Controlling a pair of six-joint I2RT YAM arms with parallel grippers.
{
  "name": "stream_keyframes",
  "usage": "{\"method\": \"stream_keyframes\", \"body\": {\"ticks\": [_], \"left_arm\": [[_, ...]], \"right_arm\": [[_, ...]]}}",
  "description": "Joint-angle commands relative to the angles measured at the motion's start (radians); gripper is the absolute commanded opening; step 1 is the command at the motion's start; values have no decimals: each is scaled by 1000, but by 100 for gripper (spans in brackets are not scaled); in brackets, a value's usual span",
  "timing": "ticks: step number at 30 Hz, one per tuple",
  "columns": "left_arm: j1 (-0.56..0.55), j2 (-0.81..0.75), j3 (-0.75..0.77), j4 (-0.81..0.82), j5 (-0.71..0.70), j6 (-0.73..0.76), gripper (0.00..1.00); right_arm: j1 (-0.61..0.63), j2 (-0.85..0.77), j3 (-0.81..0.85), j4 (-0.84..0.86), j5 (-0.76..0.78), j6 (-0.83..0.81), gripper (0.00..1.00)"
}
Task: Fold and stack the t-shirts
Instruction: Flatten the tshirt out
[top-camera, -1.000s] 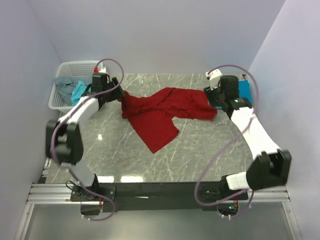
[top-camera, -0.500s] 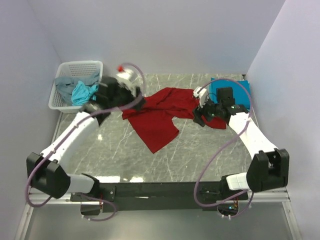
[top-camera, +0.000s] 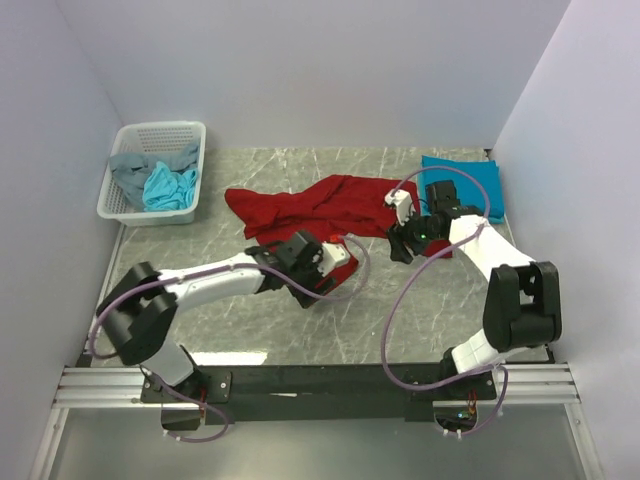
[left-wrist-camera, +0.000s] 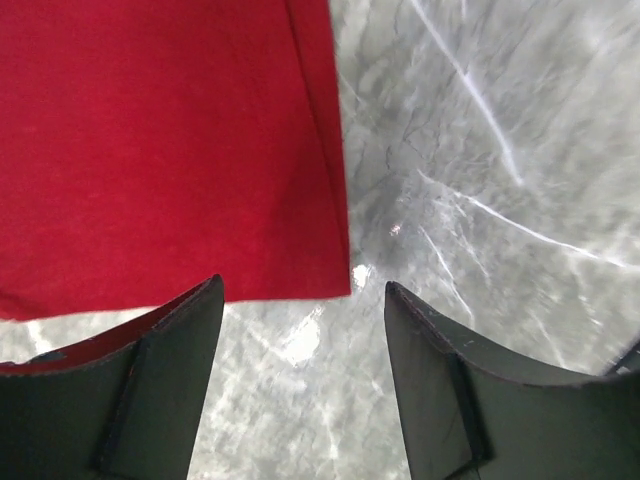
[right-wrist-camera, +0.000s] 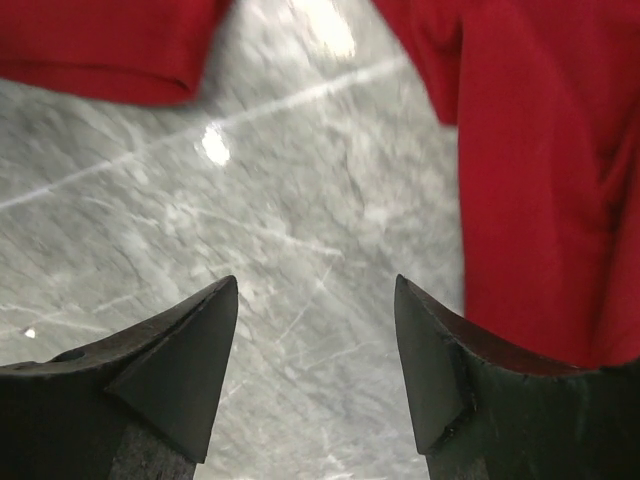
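1. Mid-table lies the red shirt (top-camera: 300, 205), rumpled and unfolded. The folded blue shirt (top-camera: 465, 182) is far right, the basket (top-camera: 160, 130) far left.
2. Left gripper (left-wrist-camera: 302, 290): jaws spread, empty, at the near hem corner.
3. Right gripper (right-wrist-camera: 315, 285): jaws spread, empty, over bare table (top-camera: 400, 310).
4. Risk: closing short of the hem grabs nothing, and going deeper bunches layers.
5. Near side is open; the blue shirt crowds the right arm.

No legible text or labels anywhere.

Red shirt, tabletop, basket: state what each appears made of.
Red shirt: soft matte knit cloth, likely cotton; it wrinkles and has a hemmed edge. Tabletop: glossy grey marble-look slab, veined with glare; possibly laminate. Basket: white plastic, moulded mesh walls.
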Motion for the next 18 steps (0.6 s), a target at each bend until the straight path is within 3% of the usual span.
{"method": "stream_keyframes", "body": {"ticks": [1, 6, 12, 18], "left_arm": [[-59, 75, 50, -33, -109, 13, 70], [-76, 131, 69, -56, -147, 3, 66], [-76, 202, 111, -105, -187, -16, 48], [-76, 205, 141, -148, -152, -13, 17]], "right_arm": [[-30, 15, 44, -34, 8, 23, 70], [-47, 15, 33, -35, -3, 22, 70], [-47, 18, -27, 40, 92, 11, 69], [-44, 75, -30, 92, 184, 28, 68]]}}
